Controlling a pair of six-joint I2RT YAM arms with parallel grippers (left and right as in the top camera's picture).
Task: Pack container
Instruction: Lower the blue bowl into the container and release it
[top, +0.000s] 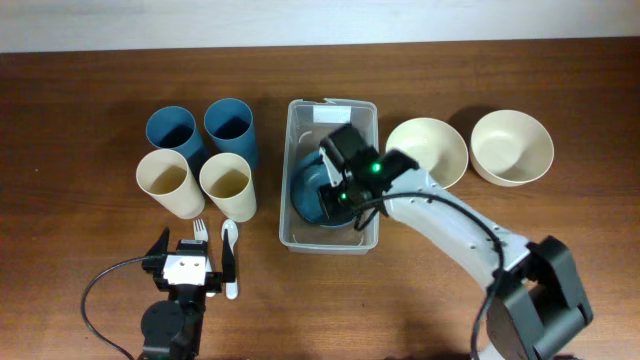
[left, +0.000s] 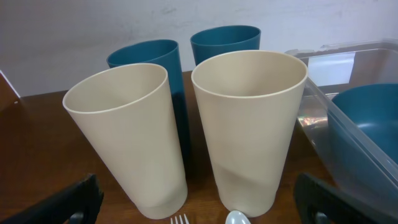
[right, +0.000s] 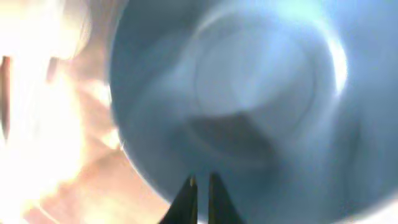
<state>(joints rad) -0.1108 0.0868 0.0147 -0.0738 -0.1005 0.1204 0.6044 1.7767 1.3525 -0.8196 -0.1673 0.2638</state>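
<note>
- Nearest the base, the left gripper (top: 193, 250) is raised over the table (top: 80, 120). Its fingers are spread wide apart and hold nothing.
- Just ahead of it lie a fork (top: 200, 230) and a white spoon (top: 230, 262), side by side. Neither is packed.
- Next out are two cream cups (top: 165, 183) (top: 227, 185), upright and close together, with two blue cups (top: 172, 130) (top: 231, 125) right behind them. All four stand outside the bin.
- To their right is the container (top: 290, 170), mid-table with its long side running away from the robot. One blue bowl (top: 310, 195) is already inside, at the near end.
- The right gripper (top: 338, 203) is down in the container over that bowl. In the blurred wrist view its fingertips (right: 189, 198) sit almost together at the bowl's near rim. Whether they pinch the rim, I cannot tell.
- Farther right, two cream bowls (top: 430, 150) (top: 512, 147) wait on the table, outside the bin.
- My call is early days: one bowl in, while two bowls, four cups and the cutlery remain.
</note>
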